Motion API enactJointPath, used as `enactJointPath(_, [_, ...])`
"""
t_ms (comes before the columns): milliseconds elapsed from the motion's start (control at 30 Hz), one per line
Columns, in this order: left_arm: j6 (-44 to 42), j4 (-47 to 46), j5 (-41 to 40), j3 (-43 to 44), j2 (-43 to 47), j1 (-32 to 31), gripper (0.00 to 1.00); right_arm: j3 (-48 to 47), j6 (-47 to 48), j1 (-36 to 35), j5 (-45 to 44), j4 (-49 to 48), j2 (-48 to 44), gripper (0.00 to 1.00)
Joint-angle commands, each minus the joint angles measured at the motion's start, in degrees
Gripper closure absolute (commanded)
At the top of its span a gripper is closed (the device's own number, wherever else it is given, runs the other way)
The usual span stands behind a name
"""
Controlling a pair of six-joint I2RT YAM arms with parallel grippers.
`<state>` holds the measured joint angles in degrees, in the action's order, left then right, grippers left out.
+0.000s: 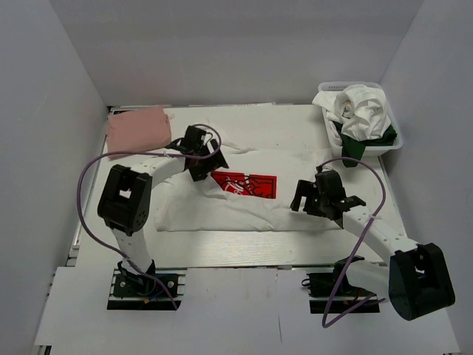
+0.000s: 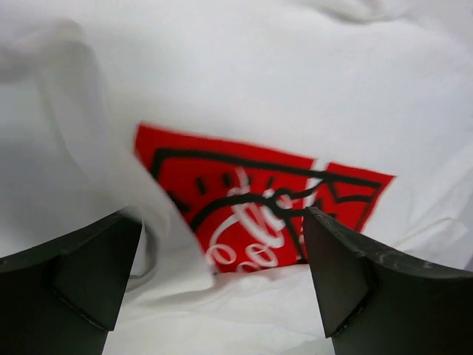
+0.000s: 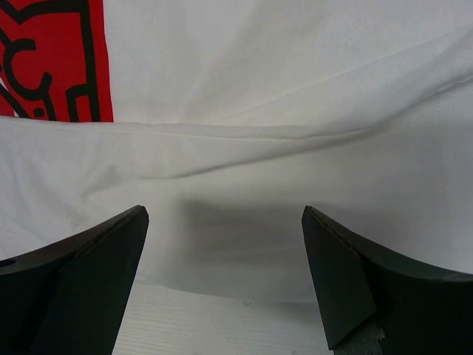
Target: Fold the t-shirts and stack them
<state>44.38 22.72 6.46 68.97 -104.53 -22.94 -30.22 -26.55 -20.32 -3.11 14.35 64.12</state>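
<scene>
The large white cloth t-shirt (image 1: 222,211) on the white tabletop (image 1: 295,122) carries a red square print (image 1: 245,183) crossed by black outlines and white script, while the folded salmon-pink cloth tee (image 1: 137,129) is plain. The white plastic mesh basket (image 1: 355,83) holds crumpled white cloth tees (image 1: 358,111) over a dark green cloth tee (image 1: 347,146). The left robot arm (image 1: 159,171) and the right robot arm (image 1: 369,225) are black with white links, each trailing purple cables (image 1: 83,200).
</scene>
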Motion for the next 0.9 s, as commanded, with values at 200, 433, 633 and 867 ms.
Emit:
enactJointPath(200, [-11.6,-5.3,9.3,27.0,-14.6,-0.3,0.0,0.6,-0.7,0.1,-3.3,-1.8,-5.1,0.1])
enactJointPath(433, [-16.2,-0.1,-1.7,25.0,-8.2,-0.9,0.0,1.1,-0.8,-0.1,-5.1,0.0,-6.4,0.1])
enactJointPath(633, [-12.2,2.0,-15.2,2.3,15.3,-0.9,0.0,1.2,0.4,-0.2,-5.5,0.2,-6.1,0.1])
enactJointPath(867, [-7.8,-9.1,3.0,-17.4,22.4,-0.9,0.0,0.8,1.5,-0.2,-3.9,-1.2,-3.9,0.1])
